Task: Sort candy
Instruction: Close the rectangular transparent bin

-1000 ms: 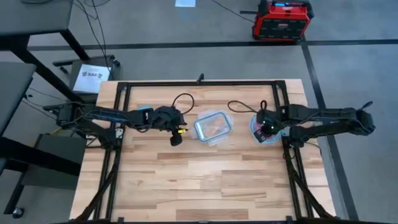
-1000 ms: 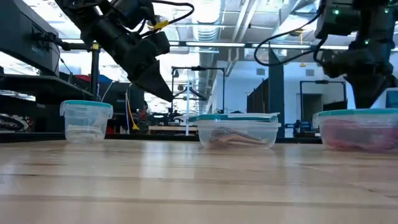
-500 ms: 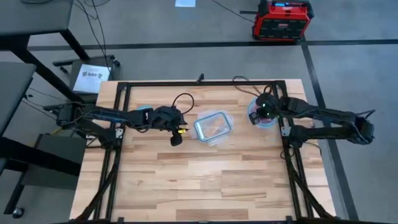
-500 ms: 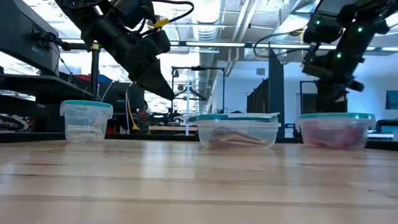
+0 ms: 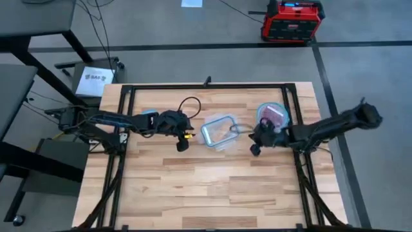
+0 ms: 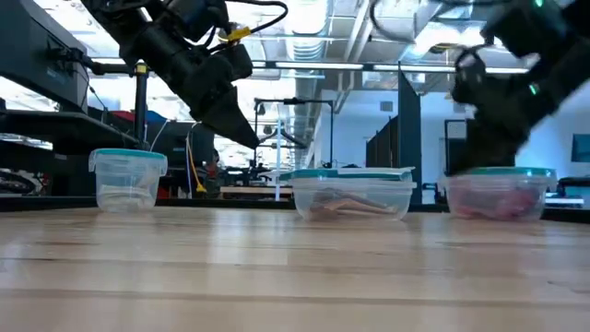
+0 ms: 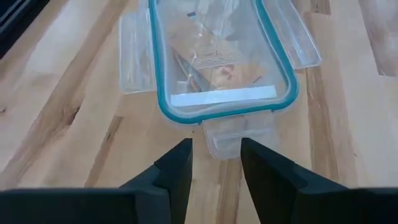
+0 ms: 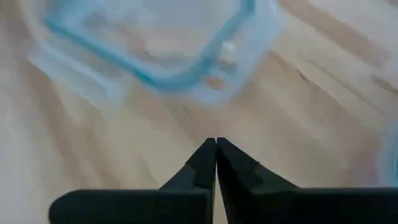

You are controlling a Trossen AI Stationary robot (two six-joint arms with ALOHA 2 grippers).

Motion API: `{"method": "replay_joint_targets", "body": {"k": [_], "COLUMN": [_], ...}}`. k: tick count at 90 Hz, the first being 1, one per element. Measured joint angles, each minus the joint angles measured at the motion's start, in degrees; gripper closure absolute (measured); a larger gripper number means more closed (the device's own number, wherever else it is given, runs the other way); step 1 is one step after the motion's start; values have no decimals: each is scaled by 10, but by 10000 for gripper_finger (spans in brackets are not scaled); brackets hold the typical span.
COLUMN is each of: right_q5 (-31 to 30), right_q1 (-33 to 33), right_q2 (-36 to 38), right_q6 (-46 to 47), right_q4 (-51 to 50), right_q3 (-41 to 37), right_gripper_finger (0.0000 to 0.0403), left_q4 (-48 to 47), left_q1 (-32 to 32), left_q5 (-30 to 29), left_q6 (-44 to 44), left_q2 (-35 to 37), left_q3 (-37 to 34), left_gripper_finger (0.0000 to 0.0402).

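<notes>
Light, crinkly, slippery wrapped candy (image 7: 214, 65) lying in the rectangular container (image 5: 221, 131) mid-tabletop and the round container (image 5: 273, 116) toward the right edge, best pinched across a wrapper's middle; left claw (image 7: 216, 163) parted and empty, right claw (image 8: 216, 163) pressed together, empty.

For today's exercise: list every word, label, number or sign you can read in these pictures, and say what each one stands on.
White sheet beside the table's far left corner: dark print, too small to read.
White strip on the rectangular container: blank, nothing to read.
Red and black case on the floor: no legible marking.
Nothing else bears legible text.
</notes>
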State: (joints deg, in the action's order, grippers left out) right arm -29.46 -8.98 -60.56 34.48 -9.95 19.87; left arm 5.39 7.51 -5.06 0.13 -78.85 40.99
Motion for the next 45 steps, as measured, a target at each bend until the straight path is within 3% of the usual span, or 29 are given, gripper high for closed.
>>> {"method": "replay_joint_targets", "body": {"k": [17,31,45], "right_q5": [-20,-29,-33], "right_q1": [11,56,91], "right_q2": [-89,-160,-223], "right_q6": [-21,-107,-120], "right_q4": [114,234,304], "right_q3": [-16,-16,-17], "right_gripper_finger": [403,403,403], "left_q4": [1,0,-1], "left_q1": [0,0,0], "left_q5": [0,0,0], "left_q6": [3,3,3], "left_q2": [0,0,0], "left_q3": [0,0,0], "left_gripper_finger": [279,279,279]}}
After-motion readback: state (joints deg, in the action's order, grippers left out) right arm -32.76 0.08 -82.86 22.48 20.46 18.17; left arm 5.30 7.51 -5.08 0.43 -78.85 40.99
